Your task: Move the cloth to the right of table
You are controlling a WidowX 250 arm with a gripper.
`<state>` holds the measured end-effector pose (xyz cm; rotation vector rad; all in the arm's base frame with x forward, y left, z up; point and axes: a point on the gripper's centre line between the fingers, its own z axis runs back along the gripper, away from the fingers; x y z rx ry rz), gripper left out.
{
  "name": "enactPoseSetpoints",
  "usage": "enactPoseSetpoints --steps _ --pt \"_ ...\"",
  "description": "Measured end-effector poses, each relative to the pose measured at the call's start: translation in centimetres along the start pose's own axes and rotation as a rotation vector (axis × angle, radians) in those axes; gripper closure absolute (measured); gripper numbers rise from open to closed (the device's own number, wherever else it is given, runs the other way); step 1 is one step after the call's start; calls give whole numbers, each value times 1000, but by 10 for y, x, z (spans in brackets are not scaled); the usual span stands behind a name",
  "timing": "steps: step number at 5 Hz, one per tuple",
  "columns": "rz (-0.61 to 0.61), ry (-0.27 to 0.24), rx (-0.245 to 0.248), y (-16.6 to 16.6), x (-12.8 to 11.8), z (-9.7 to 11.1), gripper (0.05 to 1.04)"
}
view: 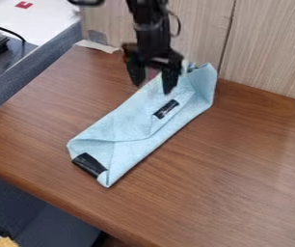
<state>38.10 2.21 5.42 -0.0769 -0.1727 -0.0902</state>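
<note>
The black gripper [153, 84] hangs down from the top edge over the upper right part of the light blue cloth [134, 120], its two fingers spread apart. One finger overlaps the cloth in the view; whether it touches the fabric I cannot tell. Folded into a long strip, the cloth lies slantwise on the brown wooden table [240, 169], from the upper middle down to the lower left. A black patch shows near its middle and another black piece at its lower left end.
A light wood panel [266, 48] stands along the table's back edge. Grey fabric partition [47, 62] borders the left side, with a white surface [47, 19] beyond it. The table's front edge runs diagonally across the lower left.
</note>
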Motion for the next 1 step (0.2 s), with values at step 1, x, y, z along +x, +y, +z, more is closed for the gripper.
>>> enactPoseSetpoints --steps 1 --pt "22 -24 11 7 -11 12 85"
